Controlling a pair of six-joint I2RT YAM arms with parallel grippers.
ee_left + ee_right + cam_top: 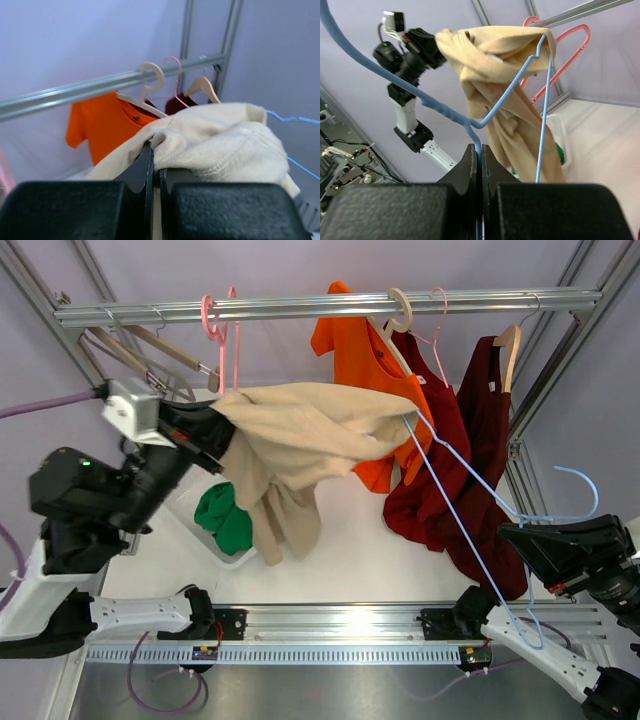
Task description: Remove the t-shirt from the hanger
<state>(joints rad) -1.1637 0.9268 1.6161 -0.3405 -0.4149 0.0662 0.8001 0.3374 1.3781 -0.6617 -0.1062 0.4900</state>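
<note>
A beige t-shirt (290, 440) hangs bunched in mid-air between my arms. My left gripper (215, 430) is shut on one end of it; in the left wrist view the cloth (210, 145) is pinched between the jaws (156, 162). A thin blue wire hanger (470, 480) slants from the shirt's right end down to my right gripper (530, 530), which is shut on the hanger's neck (479, 145). In the right wrist view one hanger shoulder (540, 45) is still inside the shirt (505, 90).
A metal rail (320, 306) at the back carries an orange shirt (365, 370), two dark red garments (450, 460), pink hangers (220, 330) and wooden hangers. A white bin (205, 525) holding a green cloth (225, 515) sits below the beige shirt.
</note>
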